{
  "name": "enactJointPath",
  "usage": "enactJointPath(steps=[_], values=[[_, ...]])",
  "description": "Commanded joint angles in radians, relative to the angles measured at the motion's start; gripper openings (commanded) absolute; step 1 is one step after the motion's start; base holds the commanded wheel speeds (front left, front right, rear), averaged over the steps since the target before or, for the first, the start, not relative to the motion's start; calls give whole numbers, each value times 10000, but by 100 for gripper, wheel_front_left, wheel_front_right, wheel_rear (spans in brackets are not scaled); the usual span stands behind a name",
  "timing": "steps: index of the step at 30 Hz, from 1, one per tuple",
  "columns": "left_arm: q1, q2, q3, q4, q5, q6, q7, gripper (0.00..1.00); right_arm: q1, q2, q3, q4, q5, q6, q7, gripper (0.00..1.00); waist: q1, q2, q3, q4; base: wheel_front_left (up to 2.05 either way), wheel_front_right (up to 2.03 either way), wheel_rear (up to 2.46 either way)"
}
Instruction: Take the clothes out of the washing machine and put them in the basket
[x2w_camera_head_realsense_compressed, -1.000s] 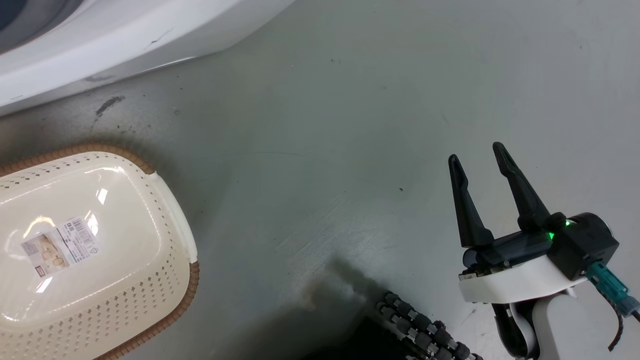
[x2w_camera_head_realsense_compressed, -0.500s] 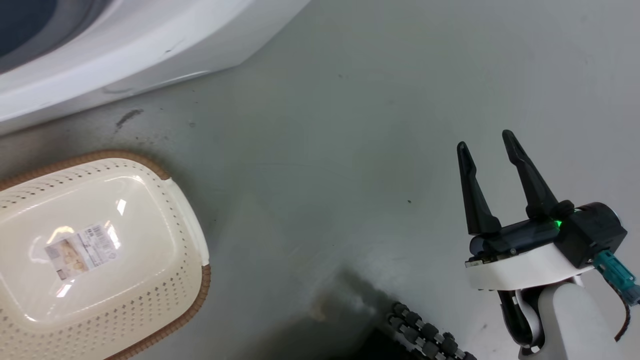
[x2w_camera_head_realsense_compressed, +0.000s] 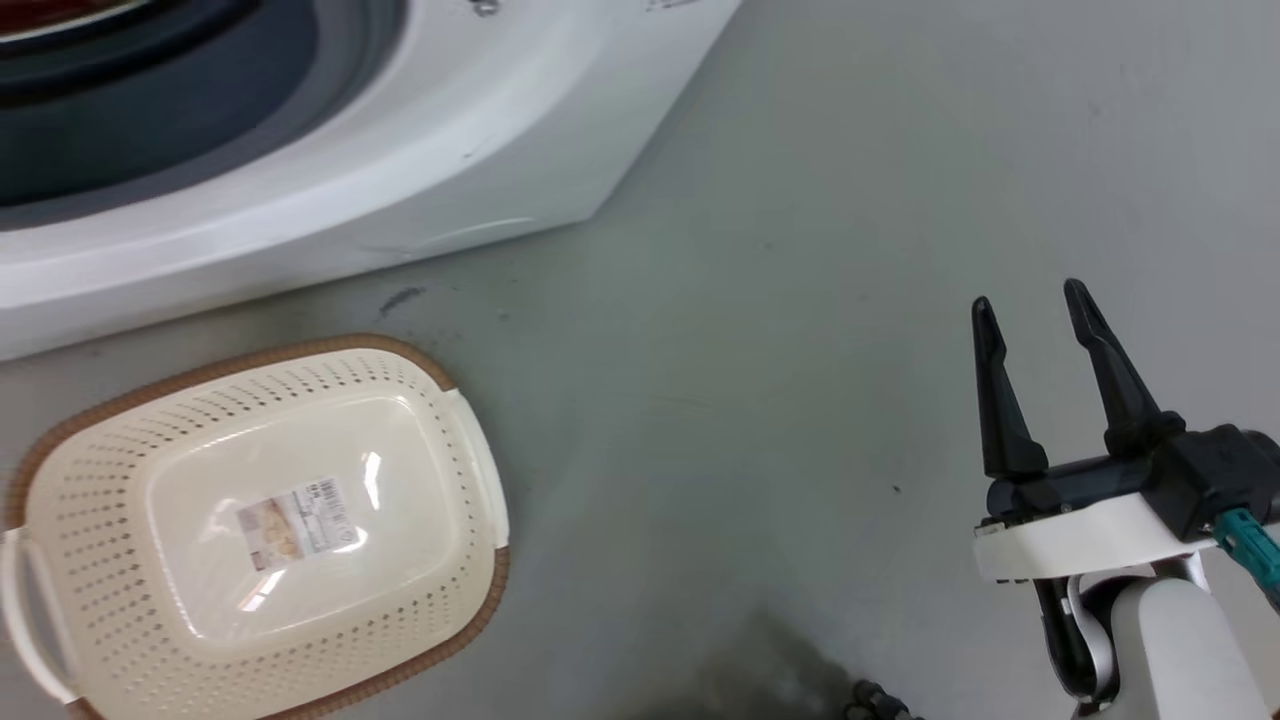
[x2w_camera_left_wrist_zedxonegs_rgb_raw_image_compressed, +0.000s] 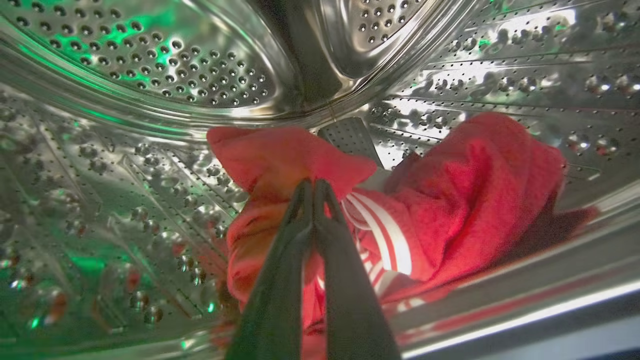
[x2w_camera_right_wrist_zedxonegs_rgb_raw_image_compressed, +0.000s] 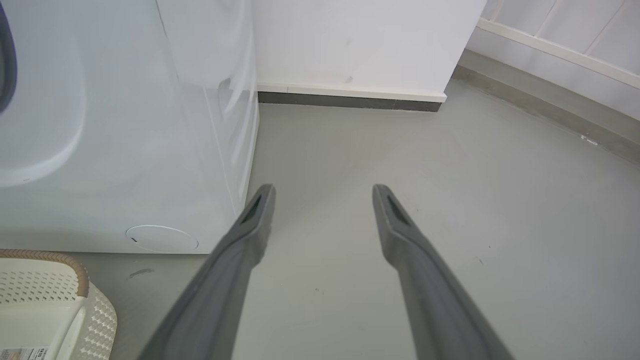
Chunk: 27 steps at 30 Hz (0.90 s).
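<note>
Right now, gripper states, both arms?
Left gripper: closed, pinching the clothes inside the washing machine.
Right gripper: open, holding nothing.

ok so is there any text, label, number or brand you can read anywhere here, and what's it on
No text here is clear enough to quote.
On the sticker on the floor of the basket: a barcode and small print, too small and blurred to read.
On the washing machine: grey marks at the head view's top edge, cut off, unreadable.
On the clothes: white stripes, no lettering visible.
</note>
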<state>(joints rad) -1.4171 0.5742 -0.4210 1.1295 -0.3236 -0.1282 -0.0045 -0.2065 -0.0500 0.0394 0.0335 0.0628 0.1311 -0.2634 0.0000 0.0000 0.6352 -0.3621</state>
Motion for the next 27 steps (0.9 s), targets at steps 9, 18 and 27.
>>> enactJointPath(steps=[9,18,27], values=[[1762,-977,-242,-123,-413,-10,-1928,0,353,-10,-451,247,-453,-7,-21,100,0,0,-1537,1184,0,0,0],[3348,-1432,59,-1247,-641,274,-2616,0,823,-10,-751,449,-554,-7,-21,100,0,0,-2648,1794,0,0,0],[5177,-1430,649,-3892,-411,645,-2616,0,1099,-8,-865,540,-711,-7,-21,100,0,0,-3398,2157,0,0,0]])
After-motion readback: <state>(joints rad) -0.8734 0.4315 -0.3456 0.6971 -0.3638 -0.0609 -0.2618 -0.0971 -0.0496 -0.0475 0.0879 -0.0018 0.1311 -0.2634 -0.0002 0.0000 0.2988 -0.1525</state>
